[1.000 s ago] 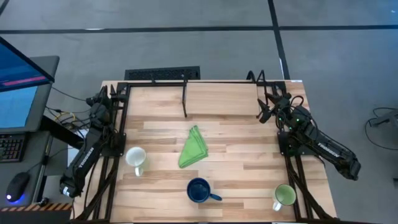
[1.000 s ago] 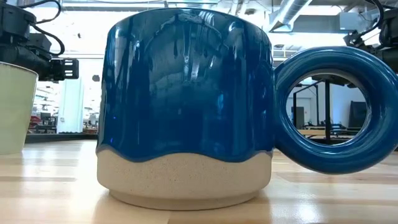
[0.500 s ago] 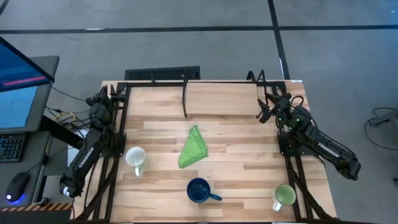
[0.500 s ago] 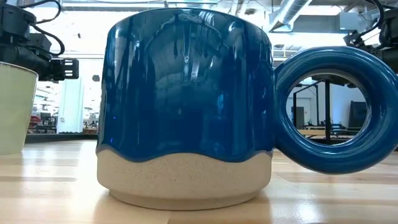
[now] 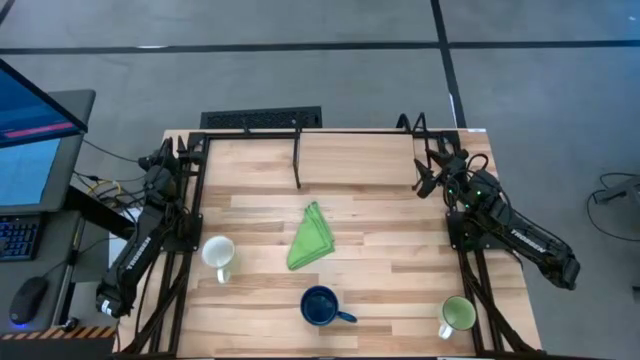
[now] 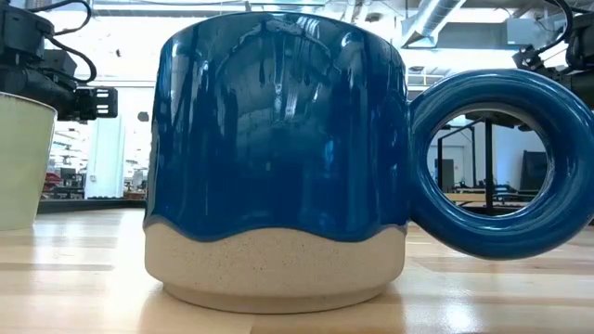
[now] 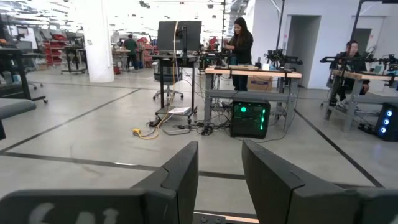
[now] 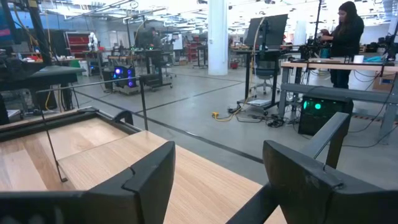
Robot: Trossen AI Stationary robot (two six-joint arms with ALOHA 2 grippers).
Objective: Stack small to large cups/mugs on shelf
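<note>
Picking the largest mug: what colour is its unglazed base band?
Speckled beige base band, under glossy dark blue glaze; clearest in the low view.

A dark blue mug (image 5: 320, 306) with a glossy cobalt glaze that ends in a wavy line over a speckled, unglazed beige base stands on the pale, striped wooden table (image 5: 380, 205). To its left is a white mug (image 5: 218, 252), to its right a light green mug (image 5: 458, 315), and beyond it a bright green folded cloth (image 5: 313, 237). The frame posts (image 5: 297, 158) and both arms are black.
</note>
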